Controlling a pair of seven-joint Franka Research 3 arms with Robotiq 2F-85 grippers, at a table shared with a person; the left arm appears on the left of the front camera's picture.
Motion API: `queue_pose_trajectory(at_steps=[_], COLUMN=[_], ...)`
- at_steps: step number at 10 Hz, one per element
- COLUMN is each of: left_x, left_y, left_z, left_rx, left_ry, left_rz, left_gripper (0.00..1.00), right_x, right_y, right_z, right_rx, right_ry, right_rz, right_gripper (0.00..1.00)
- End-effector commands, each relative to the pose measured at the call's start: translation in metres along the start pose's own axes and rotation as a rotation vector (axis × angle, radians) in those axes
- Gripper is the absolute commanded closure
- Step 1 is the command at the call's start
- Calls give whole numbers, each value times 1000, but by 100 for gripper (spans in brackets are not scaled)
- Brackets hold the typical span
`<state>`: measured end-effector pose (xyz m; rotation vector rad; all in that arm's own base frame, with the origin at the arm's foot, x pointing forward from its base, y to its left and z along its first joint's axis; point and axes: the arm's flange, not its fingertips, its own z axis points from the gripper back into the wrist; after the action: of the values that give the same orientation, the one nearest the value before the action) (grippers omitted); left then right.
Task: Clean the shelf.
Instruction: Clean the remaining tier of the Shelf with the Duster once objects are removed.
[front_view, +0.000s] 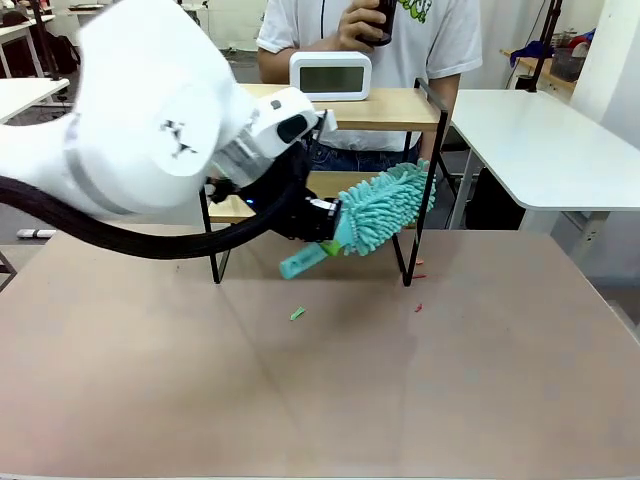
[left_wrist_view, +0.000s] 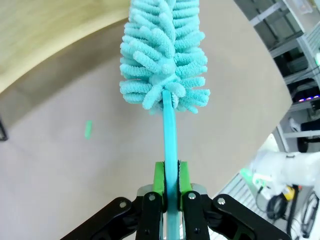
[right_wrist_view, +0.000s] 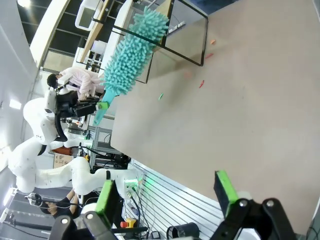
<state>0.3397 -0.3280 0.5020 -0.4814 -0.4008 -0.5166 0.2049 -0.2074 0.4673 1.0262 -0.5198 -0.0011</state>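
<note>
The broad brown counter (front_view: 480, 380) is taken in first, and across its left half the left arm (front_view: 140, 130) is swung in towards the far middle. There the shelf (front_view: 385, 108) is stood, at the counter's far edge just in front of a person, its looped black legs planted on the surface. A white clock (front_view: 330, 76) is parked on the top board.

The teal duster (front_view: 385, 205) is pitched up to the right at lower-board height, its fluffy head set against the right end of that tier, presumably so the fibres can be dragged along the wood. Whether wood is actually touched cannot be told.

The left claw (left_wrist_view: 171, 177) is clamped tight on the duster's thin handle, green pads (left_wrist_view: 159, 177) pressed on both sides, high on the stem, near the fluffy head. The right claw (right_wrist_view: 165, 192) is held wide apart and empty, well off to the near right, out of the sweep.

Small litter is spotted on the counter near the shelf: a green scrap (front_view: 297, 314) and red bits (front_view: 418, 307).
</note>
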Motion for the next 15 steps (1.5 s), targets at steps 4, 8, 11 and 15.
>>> queue_pose_trajectory(at_steps=[4,8,11,15], left_x=[-79,-123,-184,-261], left_y=[32,63,106,180], left_z=[74,160,244,325], left_rx=[56,-269,-266,-253], left_ry=[-65,153,121,-483], left_rz=[47,-15,-51,360], left_gripper=[88,88,88,88], right_x=[3,3,3,3], right_y=[2,2,2,2], right_z=[0,0,0,0], right_rx=[17,17,17,17], right_ry=[-20,-20,-20,-20], right_rz=[26,26,26,26], right_gripper=[0,0,0,0])
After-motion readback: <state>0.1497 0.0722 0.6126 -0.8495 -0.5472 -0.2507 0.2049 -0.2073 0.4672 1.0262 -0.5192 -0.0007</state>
